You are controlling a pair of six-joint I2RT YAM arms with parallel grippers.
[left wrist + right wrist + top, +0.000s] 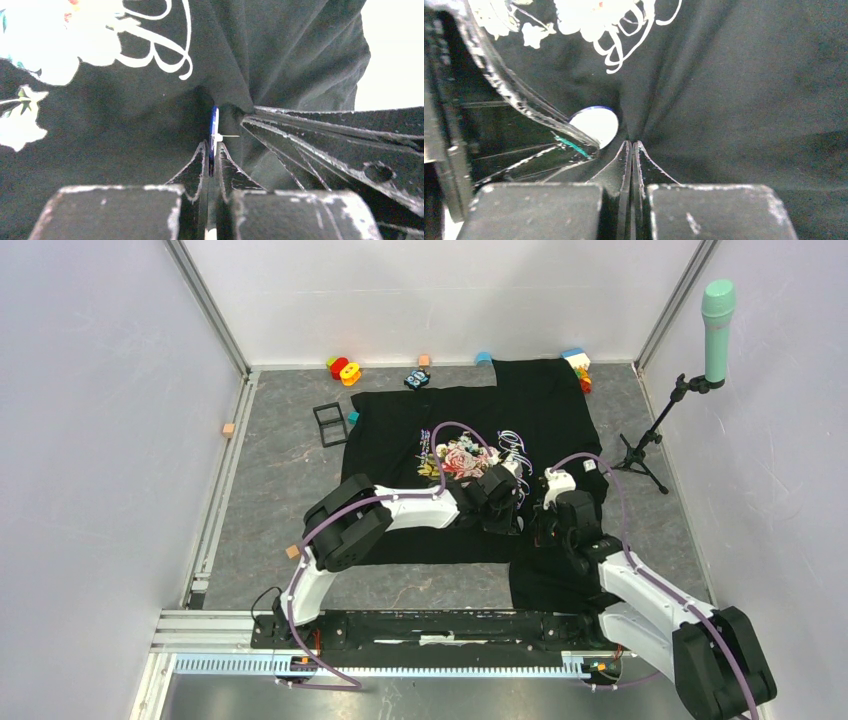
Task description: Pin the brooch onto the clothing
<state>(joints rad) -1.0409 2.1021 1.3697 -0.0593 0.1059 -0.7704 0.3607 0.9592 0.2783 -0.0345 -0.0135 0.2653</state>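
Observation:
The black T-shirt (540,420) with a rose print (460,458) lies spread on the grey floor. Both grippers meet on its chest, just right of the print. My left gripper (213,146) is shut on the small blue brooch (214,122), held edge-on, its thin pin pointing right toward a raised fold of the shirt (280,60). My right gripper (632,144) is shut on that pinched fold of shirt (734,100). In the right wrist view the brooch (596,125) shows as a pale disc with a blue rim, just left of my fingertips. In the top view the left gripper (512,500) and right gripper (545,512) nearly touch.
A black square frame (330,423) and a teal cube (352,418) lie off the shirt's hem. Small toys (343,369) line the back wall. A microphone stand (640,455) with a teal microphone (718,315) stands at the right. An orange block (229,429) lies at the left.

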